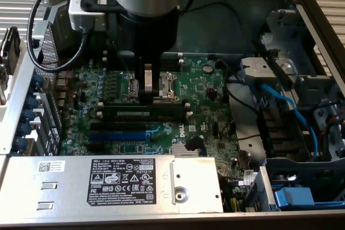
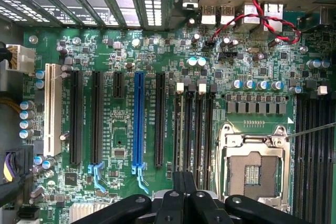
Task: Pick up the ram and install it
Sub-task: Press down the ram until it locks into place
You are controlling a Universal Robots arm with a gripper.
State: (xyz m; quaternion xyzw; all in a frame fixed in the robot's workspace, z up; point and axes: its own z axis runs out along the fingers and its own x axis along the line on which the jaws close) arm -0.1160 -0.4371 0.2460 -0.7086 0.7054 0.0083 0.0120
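We see the gripper point(image 1: 152, 91) with fingers closed just above the ram point(image 1: 146, 112), a light, stiff, fragile stick (best held by its long edges, we judge).

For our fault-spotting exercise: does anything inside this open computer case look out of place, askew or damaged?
The processor socket sits empty, contacts exposed, with no chip or cooler fitted. Nothing else looks askew or broken.

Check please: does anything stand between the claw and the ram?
Nothing visible does. The shut claw hangs over the ram slots beside the processor socket; the ram lies along those black slots.
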